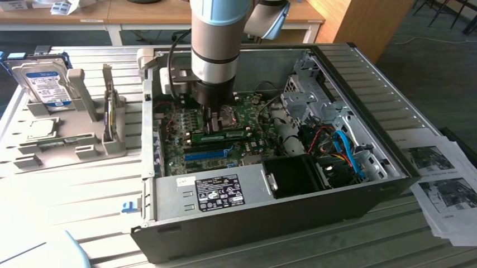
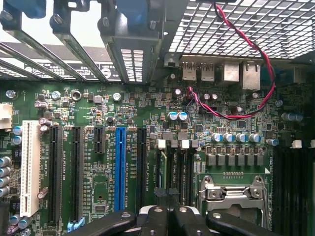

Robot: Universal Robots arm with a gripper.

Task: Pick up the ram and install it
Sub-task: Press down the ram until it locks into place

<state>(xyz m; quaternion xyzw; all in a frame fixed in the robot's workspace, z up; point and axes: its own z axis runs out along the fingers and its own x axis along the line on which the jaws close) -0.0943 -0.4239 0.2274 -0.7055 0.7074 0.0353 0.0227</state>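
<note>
The gripper (image 2: 165, 219) is seen closed with nothing visibly gripped, lowered inside the open PC case (image 1: 372, 192) just above the motherboard (image 2: 98, 113), while the ram (image 1: 220, 135) is seated upright in a memory slot just beside it.

No lettering can be read with certainty — the white-on-black label (image 1: 218, 192) on the power supply (image 1: 212, 195) beside the motherboard (image 2: 147, 147), the hard drive (image 1: 44, 84) sticker and the printed sheets (image 1: 443, 184) carry print too small to make out.
</note>
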